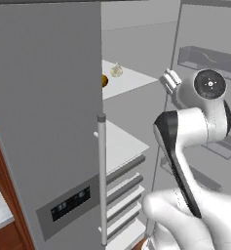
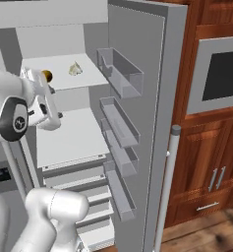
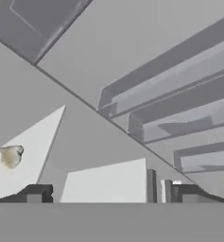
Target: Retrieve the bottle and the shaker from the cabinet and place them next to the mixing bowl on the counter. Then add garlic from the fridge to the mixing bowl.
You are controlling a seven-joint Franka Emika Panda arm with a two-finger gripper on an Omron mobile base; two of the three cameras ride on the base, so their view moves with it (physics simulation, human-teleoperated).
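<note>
A pale garlic bulb (image 1: pixel 116 71) (image 2: pixel 75 69) lies on the upper white shelf (image 1: pixel 134 80) (image 2: pixel 96 75) of the open fridge. In the hand view the garlic (image 3: pixel 11 156) sits low at the left, well away from the fingers. My gripper (image 1: pixel 169 80) (image 3: pixel 112 194) hovers in front of the fridge opening at about shelf height, to the right of the garlic and apart from it. Its two dark tips stand wide apart with nothing between them, so it is open.
A small brown-yellow item (image 1: pixel 105 80) (image 2: pixel 47 75) sits at the shelf's near left edge. The closed left door with its long handle (image 1: pixel 102 180) stands close on the left. The open right door carries clear bins (image 2: pixel 120 74). Below lie a second shelf (image 2: pixel 69 135) and drawers.
</note>
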